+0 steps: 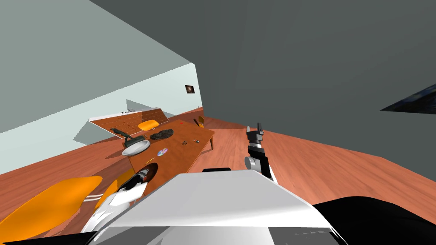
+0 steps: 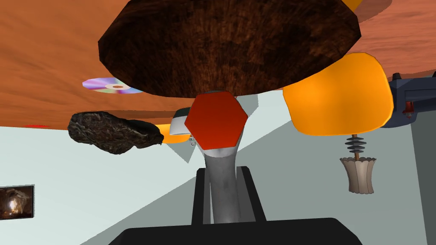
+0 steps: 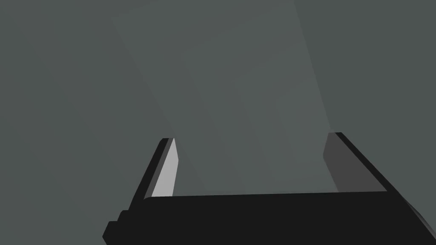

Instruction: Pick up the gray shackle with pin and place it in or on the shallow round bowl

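Shackle [image 2: 221, 193] w/ red hex head clenched in L claw [image 2: 223, 170], bowl [image 1: 136, 147] on table [image 1: 191, 149], R claw [image 3: 251, 138] released

So the right tool [image 3: 251, 138] is wide open, fingers [image 3: 165, 176] standing well apart off the black box [image 3: 264, 217] they're mounted on. One blade catches the light and looks pale grey, the other sits in shadow, much darker.

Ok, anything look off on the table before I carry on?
Nothing spilled or tipped. The only oddity is a dark rock-like lump lying on the wooden table, beyond the white bowl. Left gripper is shut on the gray shackle.
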Available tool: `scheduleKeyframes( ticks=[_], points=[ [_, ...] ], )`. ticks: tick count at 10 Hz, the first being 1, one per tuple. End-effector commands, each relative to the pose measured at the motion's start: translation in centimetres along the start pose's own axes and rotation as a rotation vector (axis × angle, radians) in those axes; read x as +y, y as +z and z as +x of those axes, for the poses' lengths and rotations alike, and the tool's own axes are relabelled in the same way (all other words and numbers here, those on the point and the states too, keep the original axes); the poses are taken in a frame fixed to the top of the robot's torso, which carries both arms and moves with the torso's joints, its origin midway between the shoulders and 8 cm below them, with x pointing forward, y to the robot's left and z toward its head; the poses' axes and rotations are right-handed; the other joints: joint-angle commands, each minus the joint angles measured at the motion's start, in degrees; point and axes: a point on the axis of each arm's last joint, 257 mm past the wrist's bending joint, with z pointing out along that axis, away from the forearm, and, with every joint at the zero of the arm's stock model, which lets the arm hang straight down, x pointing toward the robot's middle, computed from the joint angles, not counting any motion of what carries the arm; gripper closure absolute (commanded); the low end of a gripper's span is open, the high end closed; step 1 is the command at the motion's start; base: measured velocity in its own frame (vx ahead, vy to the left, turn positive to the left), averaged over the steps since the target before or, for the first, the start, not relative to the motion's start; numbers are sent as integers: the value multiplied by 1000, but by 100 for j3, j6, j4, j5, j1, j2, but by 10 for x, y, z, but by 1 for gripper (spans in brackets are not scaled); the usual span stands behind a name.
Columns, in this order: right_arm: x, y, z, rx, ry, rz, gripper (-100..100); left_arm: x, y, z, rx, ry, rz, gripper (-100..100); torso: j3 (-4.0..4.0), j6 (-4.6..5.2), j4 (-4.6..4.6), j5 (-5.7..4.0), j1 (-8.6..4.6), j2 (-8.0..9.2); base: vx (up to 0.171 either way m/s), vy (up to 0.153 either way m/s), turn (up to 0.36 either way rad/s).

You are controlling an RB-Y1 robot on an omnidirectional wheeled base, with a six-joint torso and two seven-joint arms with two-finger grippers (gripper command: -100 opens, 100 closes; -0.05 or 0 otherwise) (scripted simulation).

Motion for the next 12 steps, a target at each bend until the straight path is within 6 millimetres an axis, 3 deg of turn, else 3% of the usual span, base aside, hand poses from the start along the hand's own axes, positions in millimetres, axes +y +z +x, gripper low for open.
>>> scheduleKeyframes(
  ticks=[1,5,6,7,12],
  points=[
    [0,0,0,0,0,0,0,0,0,0,0,0,0,-100,0,0,0,0,0,0,-10,13,-1],
    [0,0,0,0,0,0,0,0,0,0,0,0,0,-100,-16,1,-6,-7,-28,-27,-1,1,0],
    [0,0,0,0,0,0,0,0,0,0,0,0,-1,0,-17,1,-7,-7,-29,-27,0,0,0],
    [0,0,0,0,0,0,0,3,3,-15,-2,-7,-17,-100,-17,1,-7,-7,-29,-28,-56,-16,-101],
    [0,0,0,0,0,0,0,6,7,-44,-3,-22,-47,-100,-3,9,1,-16,-47,-6,-69,-24,-73]
  ],
)
